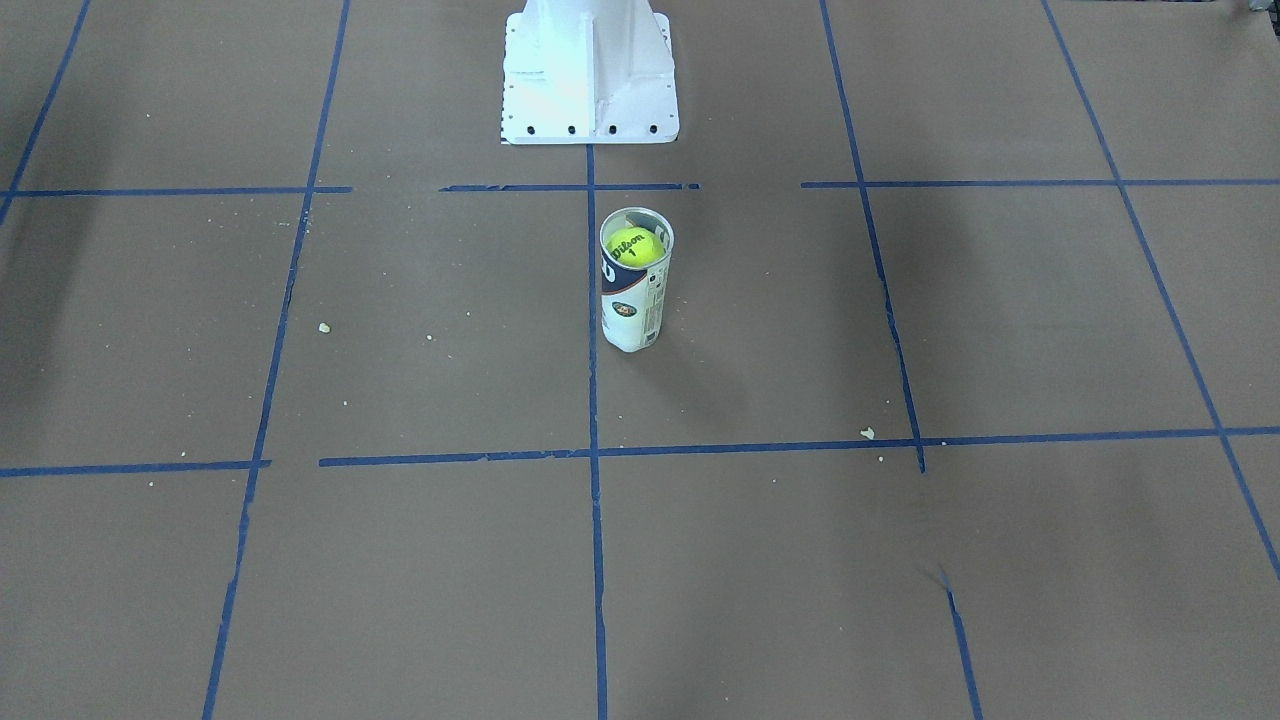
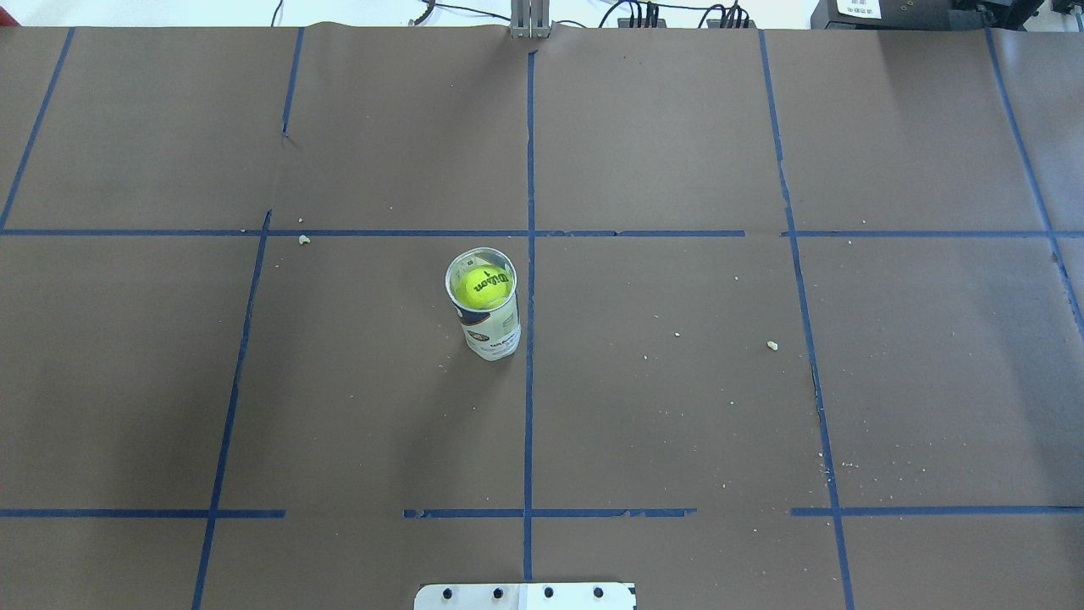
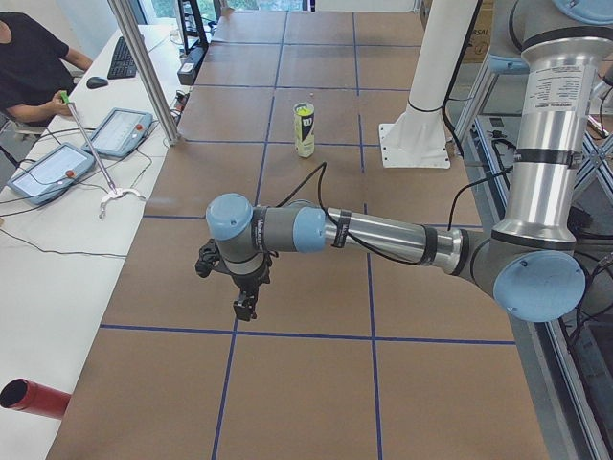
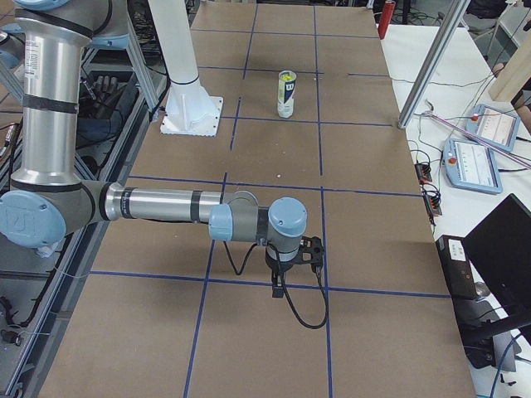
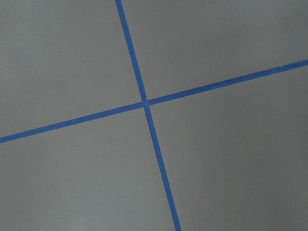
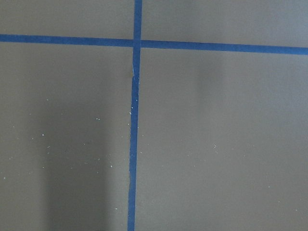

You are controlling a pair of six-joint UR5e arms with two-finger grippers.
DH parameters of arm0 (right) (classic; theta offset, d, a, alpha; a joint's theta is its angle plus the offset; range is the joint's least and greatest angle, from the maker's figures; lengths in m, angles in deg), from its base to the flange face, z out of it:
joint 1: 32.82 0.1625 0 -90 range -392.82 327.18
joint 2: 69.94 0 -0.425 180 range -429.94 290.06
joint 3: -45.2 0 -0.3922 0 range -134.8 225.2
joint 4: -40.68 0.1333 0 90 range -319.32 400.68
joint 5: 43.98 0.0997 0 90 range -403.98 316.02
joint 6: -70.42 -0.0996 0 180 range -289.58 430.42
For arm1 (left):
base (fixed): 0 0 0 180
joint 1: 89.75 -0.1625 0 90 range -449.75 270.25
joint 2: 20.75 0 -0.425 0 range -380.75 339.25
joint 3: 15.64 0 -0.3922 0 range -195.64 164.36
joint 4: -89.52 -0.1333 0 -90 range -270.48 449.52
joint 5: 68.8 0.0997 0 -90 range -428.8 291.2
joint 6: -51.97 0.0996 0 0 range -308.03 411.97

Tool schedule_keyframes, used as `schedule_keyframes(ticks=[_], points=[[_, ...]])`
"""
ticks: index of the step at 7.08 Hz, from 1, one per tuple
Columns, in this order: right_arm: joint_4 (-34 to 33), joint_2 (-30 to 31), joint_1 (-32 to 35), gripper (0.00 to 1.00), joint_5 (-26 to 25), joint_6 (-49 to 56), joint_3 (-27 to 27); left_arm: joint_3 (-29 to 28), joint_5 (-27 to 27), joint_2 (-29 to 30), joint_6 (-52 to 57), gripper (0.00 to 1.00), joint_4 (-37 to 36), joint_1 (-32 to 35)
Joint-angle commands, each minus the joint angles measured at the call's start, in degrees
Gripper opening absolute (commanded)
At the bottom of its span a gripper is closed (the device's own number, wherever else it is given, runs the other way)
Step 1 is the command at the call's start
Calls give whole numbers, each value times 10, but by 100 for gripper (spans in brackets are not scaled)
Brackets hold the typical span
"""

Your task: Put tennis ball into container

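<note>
The tennis ball (image 1: 633,246) (image 2: 483,286) sits inside the top of the container (image 1: 632,305) (image 2: 493,335), its "Wilson 1" lettering facing up. The clear can stands upright near the table's middle, just beside the centre tape line. In the side views the ball (image 3: 304,110) (image 4: 287,79) shows as a yellow top on the can (image 3: 304,134) (image 4: 284,101). My left gripper (image 3: 245,309) hangs far off toward the table's left end, pointing down. My right gripper (image 4: 278,286) hangs likewise toward the right end. I cannot tell if either is open or shut. Both wrist views show only taped paper.
The white robot base (image 1: 590,70) (image 2: 525,596) stands behind the can. Blue tape lines grid the brown paper. An operator (image 3: 29,67), teach pendants (image 3: 120,131) and a metal post (image 3: 144,67) line the far side table; a red cylinder (image 3: 34,398) lies near it.
</note>
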Motion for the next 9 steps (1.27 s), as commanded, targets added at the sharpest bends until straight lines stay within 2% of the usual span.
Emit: schedule_keyframes(ticks=[1, 9], points=[[0, 0, 0, 100, 0, 0, 0, -28, -9, -38, 0, 100, 69, 5], [0, 0, 0, 100, 0, 0, 0, -25, -5, -33, -8, 100, 72, 13]])
